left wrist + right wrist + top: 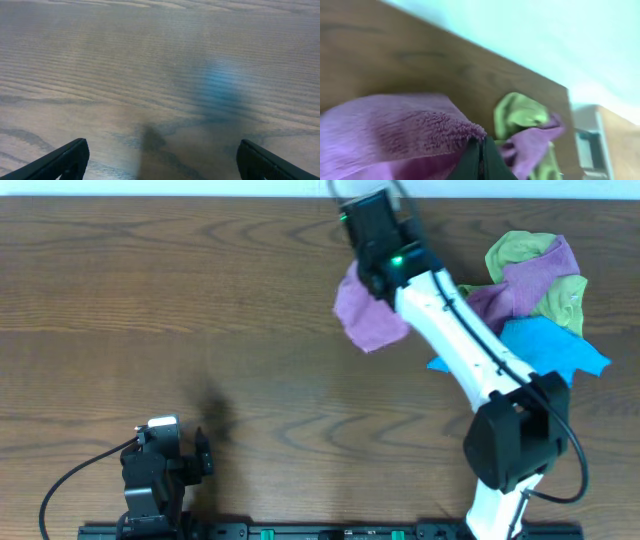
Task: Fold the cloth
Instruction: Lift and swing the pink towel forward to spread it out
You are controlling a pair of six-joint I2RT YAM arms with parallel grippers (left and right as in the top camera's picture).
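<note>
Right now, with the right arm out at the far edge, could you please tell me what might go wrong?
The right gripper is shut on a bunched part of the cloth, so it may slip free or stay crumpled. The pile of green and purple cloths lies close beside it; a sweep that way might drag it along.

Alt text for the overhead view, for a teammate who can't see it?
The right gripper is shut on the lilac cloth near the far table edge, beside a pile of green, purple and blue cloths. The left gripper sits open at the near left.
</note>
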